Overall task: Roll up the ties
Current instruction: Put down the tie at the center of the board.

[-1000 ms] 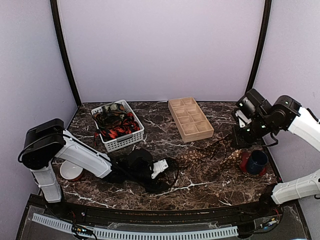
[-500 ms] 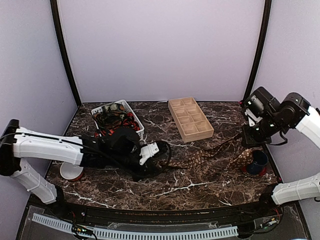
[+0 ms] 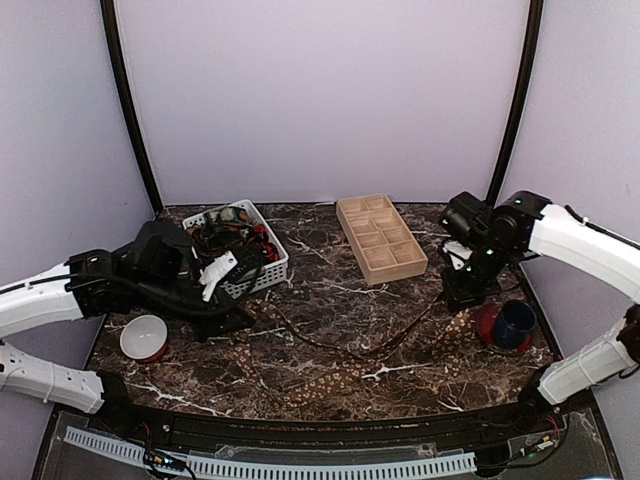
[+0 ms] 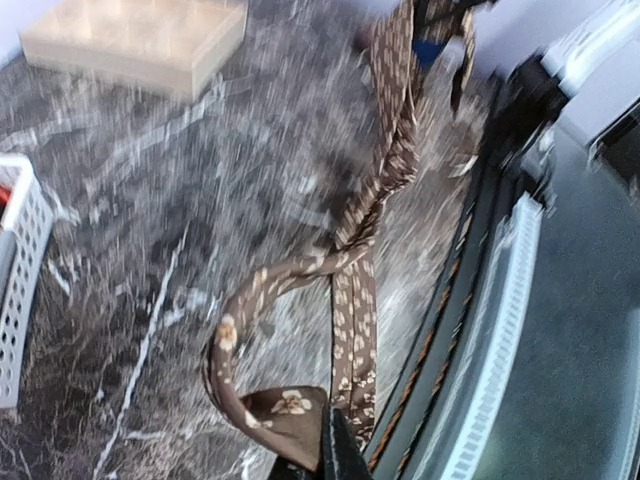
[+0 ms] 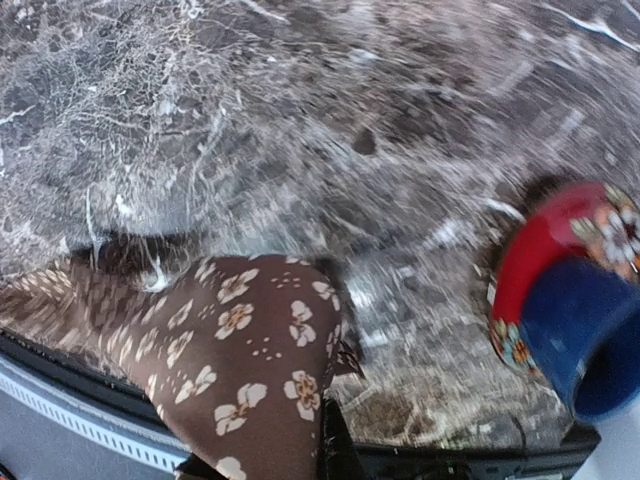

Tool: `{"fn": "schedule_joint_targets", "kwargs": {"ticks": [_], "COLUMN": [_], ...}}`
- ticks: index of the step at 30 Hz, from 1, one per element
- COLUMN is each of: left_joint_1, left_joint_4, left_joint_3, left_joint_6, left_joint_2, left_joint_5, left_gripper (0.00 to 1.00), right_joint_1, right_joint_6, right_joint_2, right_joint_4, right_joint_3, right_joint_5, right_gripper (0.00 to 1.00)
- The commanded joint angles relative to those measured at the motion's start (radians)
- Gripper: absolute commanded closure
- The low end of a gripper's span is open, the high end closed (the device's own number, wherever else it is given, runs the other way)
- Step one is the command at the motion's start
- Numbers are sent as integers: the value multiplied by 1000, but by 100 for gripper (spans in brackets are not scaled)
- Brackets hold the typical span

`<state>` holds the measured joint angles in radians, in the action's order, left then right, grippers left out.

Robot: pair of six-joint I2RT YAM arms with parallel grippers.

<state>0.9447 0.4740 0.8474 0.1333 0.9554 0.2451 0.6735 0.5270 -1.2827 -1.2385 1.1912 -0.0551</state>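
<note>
A brown tie with tan flowers lies stretched in a sagging loop across the front of the marble table. My left gripper sits in front of the basket, shut on the tie's narrow end. In the left wrist view the folded narrow end of the tie sits in the gripper, and the rest trails away towards the far side. My right gripper is well above the table at the right, shut on the tie's wide end. The right wrist view shows the wide end of the tie pinched in the gripper.
A white basket holding more ties stands at the back left. A wooden compartment tray is at the back centre. A white bowl sits at the front left. A blue cup on a red saucer stands beside the right gripper.
My left gripper closed on the tie's narrow end and swept it left towards the basket. The right gripper came down and left with the wide end, and the tie now spans the table.
</note>
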Motion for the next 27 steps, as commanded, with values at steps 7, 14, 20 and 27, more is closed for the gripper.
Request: {"fn": "schedule_joint_targets", "kwargs": {"ticks": [7,14,20,27], "left_joint_1": [-189,-288,-288,-289], "left_joint_4": [290,383,385,390], "left_joint_3": [201,194,209,264], "left_joint_6": [-268,-423,-447,-403], "left_joint_2": [389,470,540,562], "left_joint_5": [38,270,147,-117], "left_gripper": [99,100,99,65], "right_joint_1": [-109,-124,-152,-165], "right_joint_6": [-158,-194,-210,-197], "right_joint_2": [-183,-258,-299,-328], "right_joint_4": [259,290,289,262], "right_joint_3": [-90,-142,-141,-50], "right_joint_5": [140,193,193,197], "right_gripper": [100,100,99,51]}}
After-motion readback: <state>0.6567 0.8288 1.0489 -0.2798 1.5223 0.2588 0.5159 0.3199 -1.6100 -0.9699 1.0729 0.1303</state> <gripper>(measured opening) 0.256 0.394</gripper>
